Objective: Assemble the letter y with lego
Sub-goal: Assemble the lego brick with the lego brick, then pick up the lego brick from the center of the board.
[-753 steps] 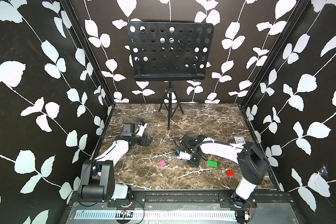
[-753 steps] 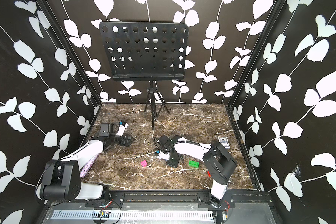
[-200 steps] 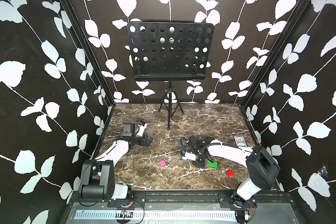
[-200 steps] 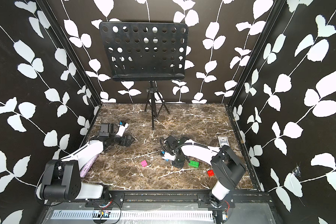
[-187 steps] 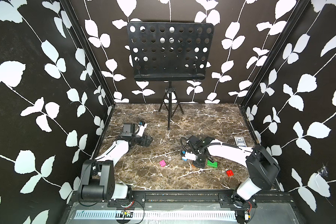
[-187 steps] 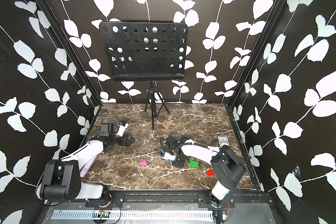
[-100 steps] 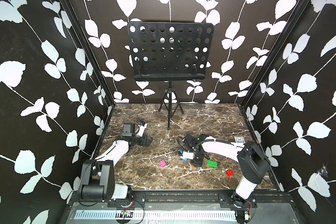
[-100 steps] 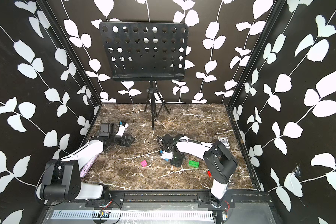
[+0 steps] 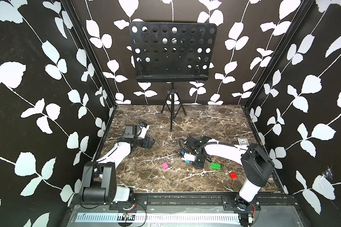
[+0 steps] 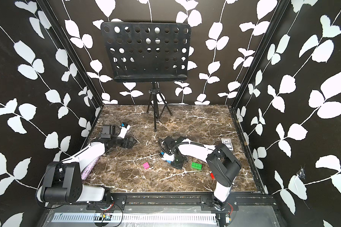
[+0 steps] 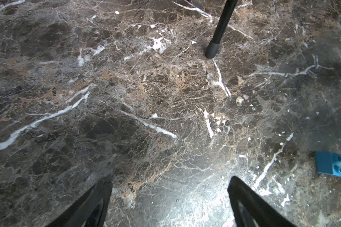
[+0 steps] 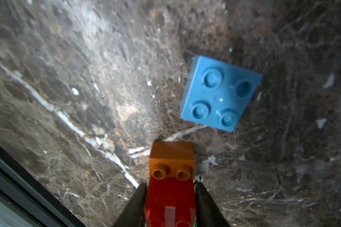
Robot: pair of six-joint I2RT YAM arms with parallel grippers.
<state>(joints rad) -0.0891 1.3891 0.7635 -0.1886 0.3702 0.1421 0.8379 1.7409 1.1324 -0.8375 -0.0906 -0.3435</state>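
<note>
Two of the lego bricks are nearly hidden from you in both top views. They sit under the right gripper (image 9: 198, 166), near the front middle of the marble table (image 9: 146, 182).

Only the right wrist view shows them clearly. An orange brick (image 12: 171, 157) lies on the marble. A redder brick (image 12: 169, 198) touches it and is cut off by the picture's edge, so you cannot tell whether the two are clipped together. Your right gripper's fingers (image 12: 138, 200) stand narrowly apart, close to both sides of the redder brick, still opening.

Just beside them lies the blue brick (image 12: 220, 94), studs up; from above, the wrist partly covers it. The red brick (image 10: 212, 175) is half hidden behind the right arm's elbow in a top view. The green brick (image 9: 215, 166) lies just to the right of the gripper. The pink brick (image 9: 165, 165) lies apart to its left. Both are loose on the marble.

Your left gripper (image 11: 169, 177) is well apart at the table's left, low over bare marble, with its fingers spread wide. The picture's edge cuts off the finger bases.
</note>
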